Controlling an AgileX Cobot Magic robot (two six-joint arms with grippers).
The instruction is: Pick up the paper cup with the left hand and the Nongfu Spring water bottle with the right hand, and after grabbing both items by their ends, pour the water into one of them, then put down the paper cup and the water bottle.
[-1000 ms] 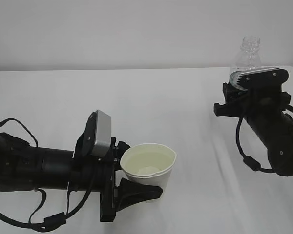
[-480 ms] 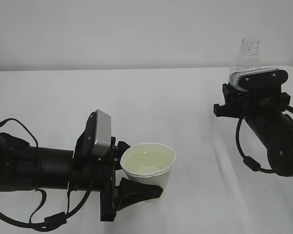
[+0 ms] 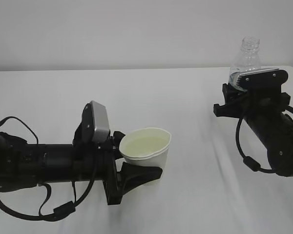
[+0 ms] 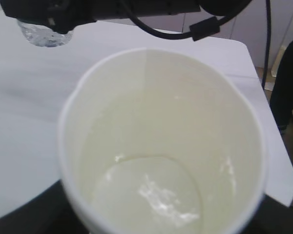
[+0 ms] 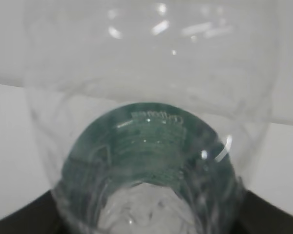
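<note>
My left gripper is shut on the lower part of the white paper cup and holds it a little above the table at front centre. The cup fills the left wrist view, with a shallow pool of water in its cream inside. At the back right my right gripper is shut on the Nongfu Spring water bottle, which stands upright with its capless neck on top. In the right wrist view the clear bottle fills the frame and its greenish base shows through. Both grippers' fingers are mostly hidden.
A white table runs back to a plain white wall. The two arms are far apart, with bare cloth between them. The left wrist view shows the table's far edge and a dark shape beyond it.
The left arm has lifted the cup and moved it slightly back, tilting it a little. The right arm and the bottle have not moved.
</note>
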